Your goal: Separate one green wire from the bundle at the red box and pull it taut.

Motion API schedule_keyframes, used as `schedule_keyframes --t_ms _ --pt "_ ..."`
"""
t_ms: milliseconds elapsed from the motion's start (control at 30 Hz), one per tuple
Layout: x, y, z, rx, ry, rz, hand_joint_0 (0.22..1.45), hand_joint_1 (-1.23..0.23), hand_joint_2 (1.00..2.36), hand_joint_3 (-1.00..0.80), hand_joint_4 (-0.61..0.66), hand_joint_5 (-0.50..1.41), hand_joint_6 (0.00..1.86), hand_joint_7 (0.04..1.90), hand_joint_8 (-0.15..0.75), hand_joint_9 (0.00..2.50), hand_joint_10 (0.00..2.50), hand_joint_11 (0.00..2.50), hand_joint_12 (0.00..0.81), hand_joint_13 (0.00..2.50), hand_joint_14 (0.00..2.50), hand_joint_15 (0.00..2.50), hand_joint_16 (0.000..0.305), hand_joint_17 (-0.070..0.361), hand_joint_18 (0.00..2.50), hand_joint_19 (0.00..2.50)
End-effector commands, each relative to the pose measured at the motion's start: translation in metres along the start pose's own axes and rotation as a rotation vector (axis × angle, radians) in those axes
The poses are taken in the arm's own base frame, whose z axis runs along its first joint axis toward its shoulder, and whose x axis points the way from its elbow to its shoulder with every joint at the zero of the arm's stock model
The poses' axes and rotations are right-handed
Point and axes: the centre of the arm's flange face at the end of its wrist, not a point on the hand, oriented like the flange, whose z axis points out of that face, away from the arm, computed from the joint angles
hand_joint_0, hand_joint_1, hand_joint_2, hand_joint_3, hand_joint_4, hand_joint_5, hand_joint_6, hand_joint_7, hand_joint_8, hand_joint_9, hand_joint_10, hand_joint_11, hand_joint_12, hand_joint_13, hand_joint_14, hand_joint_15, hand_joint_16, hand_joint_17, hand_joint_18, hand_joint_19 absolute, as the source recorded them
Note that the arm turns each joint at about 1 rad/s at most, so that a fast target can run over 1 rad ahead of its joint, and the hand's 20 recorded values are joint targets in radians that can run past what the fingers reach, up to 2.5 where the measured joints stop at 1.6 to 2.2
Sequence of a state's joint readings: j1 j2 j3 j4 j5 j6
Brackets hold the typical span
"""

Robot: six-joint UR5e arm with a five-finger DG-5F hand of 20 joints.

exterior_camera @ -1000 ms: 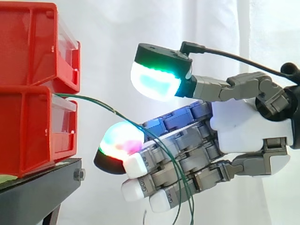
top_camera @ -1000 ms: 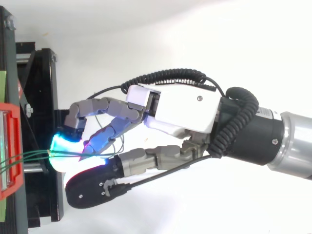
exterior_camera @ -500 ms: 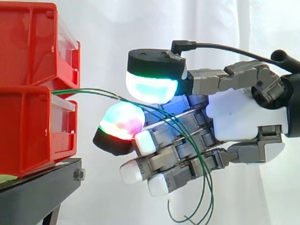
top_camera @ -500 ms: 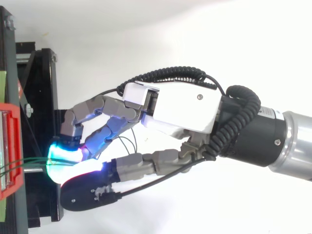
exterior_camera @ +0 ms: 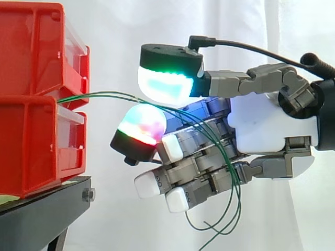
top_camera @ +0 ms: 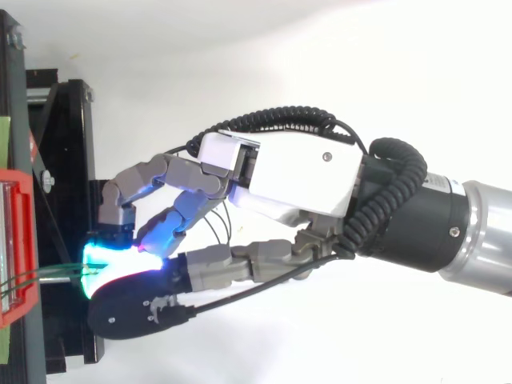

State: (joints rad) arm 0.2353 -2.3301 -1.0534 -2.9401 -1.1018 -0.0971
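At the left edge of the side view the red bins (exterior_camera: pixel 31 146) stand stacked on the black stand (exterior_camera: pixel 42 209), which fills the lower left corner. The green wires (exterior_camera: pixel 94 94) come out from the seam between the upper and lower bin. From there they rise in a shallow arch toward the middle of the frame. There they pass into the narrow gap between the hand's cyan-green upper pad (exterior_camera: pixel 163 84) and its multicoloured lower pad (exterior_camera: pixel 142 125). In the top view the same strands (top_camera: pixel 56 272) run from the bin's red rim (top_camera: pixel 16 180) at the left edge into the glow of those pads. The hand (exterior_camera: pixel 272 130) fills the centre and right, reaching in from the right edge. Its fingers are curled and the thumb is brought over them, so the wires are caught between the two glowing pads. How hard the pads press cannot be made out. Right of the pads, several strands fan out across the curled fingers and drop to loose ends (exterior_camera: pixel 225 219) at the lower middle of the frame. As a judgement, the task is at its early grasping stage. More than one strand seems to run through the pads, so no single wire looks separated. The stretch to the bins bows rather than running straight, so nothing is taut. What remains is to isolate one wire and draw it rightward, away from the bins, until it straightens.
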Motion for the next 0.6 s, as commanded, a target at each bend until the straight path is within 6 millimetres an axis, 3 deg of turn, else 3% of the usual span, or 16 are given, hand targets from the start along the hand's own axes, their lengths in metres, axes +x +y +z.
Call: schedule_keyframes --t_ms 0,233,367,433,567 --pt "-0.0005 -0.0003 0.0 0.001 -0.001 0.0 0.58 -0.57 1.02 -0.19 0.22 -0.17 0.88 1.11 0.359 1.04 0.01 0.77 0.297 0.88 0.01 0.33 0.042 0.094 0.86 0.41" --pt "-0.0012 0.0004 0.0007 -0.002 0.0 0.003 0.59 -0.68 1.02 -0.12 0.2 -0.18 0.91 1.07 0.375 1.03 0.02 0.85 0.314 0.88 0.01 0.33 0.046 0.103 0.89 0.38" --pt "-0.0023 0.0002 0.0008 0.0 0.001 0.002 0.59 -0.72 1.01 -0.3 0.25 -0.19 0.91 1.07 0.36 1.03 0.02 0.86 0.297 0.86 0.01 0.34 0.043 0.097 0.86 0.39" --pt "-0.0033 0.0023 0.0018 -0.004 -0.001 0.006 0.56 -0.6 1.01 -0.4 0.24 -0.18 0.9 1.06 0.361 1.06 0.02 0.85 0.298 0.88 0.01 0.34 0.044 0.099 0.87 0.4" --pt "-0.0045 0.0044 0.0024 -0.003 -0.003 0.005 0.57 -0.46 1.01 -0.4 0.23 -0.18 0.89 1.06 0.361 1.08 0.02 0.81 0.3 0.89 0.01 0.34 0.044 0.098 0.88 0.42"
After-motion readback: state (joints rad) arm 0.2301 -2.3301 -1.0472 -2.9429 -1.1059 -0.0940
